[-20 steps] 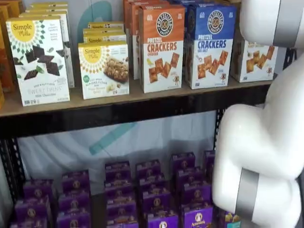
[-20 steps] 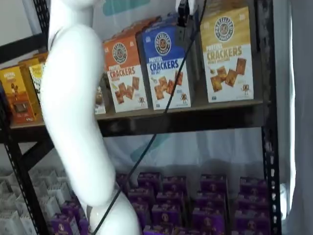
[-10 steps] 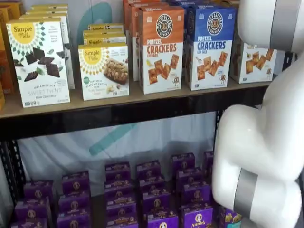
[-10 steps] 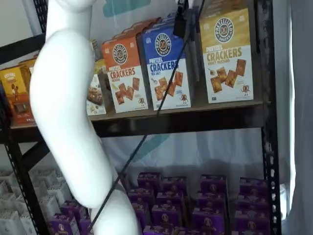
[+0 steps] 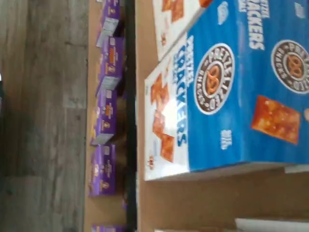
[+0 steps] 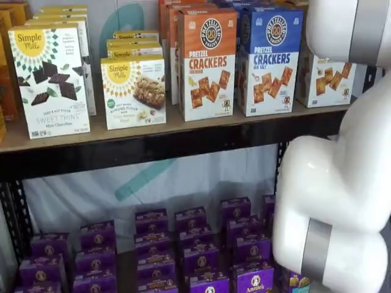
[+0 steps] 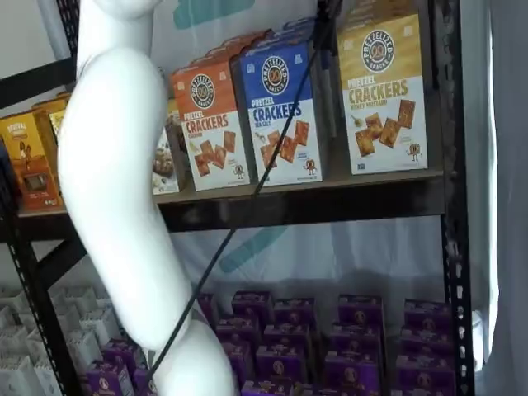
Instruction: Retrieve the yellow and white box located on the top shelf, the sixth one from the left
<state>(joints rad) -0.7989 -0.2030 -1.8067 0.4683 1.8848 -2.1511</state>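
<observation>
The yellow and white box (image 7: 384,91) stands at the right end of the top shelf (image 7: 330,188), next to the blue-and-white cracker box (image 7: 280,115). In a shelf view only its white lower front (image 6: 327,78) shows behind the white arm. My gripper (image 7: 327,11) shows only as dark fingers at the view's top edge, above the gap between the blue box and the yellow box, with its cable hanging down. No gap between the fingers can be made out. The wrist view shows the blue box (image 5: 231,92) close up and the shelf board (image 5: 203,203).
An orange-and-white cracker box (image 6: 208,61) and Simple Mills boxes (image 6: 133,91) stand further left on the top shelf. Several purple boxes (image 6: 201,250) fill the lower shelf. The white arm (image 6: 342,183) covers the right side of one view. A black upright (image 7: 452,206) stands right of the yellow box.
The gripper has moved up and a little right, from in front of the blue box's top to the view's top edge. The arm has shifted slightly. The boxes have not moved.
</observation>
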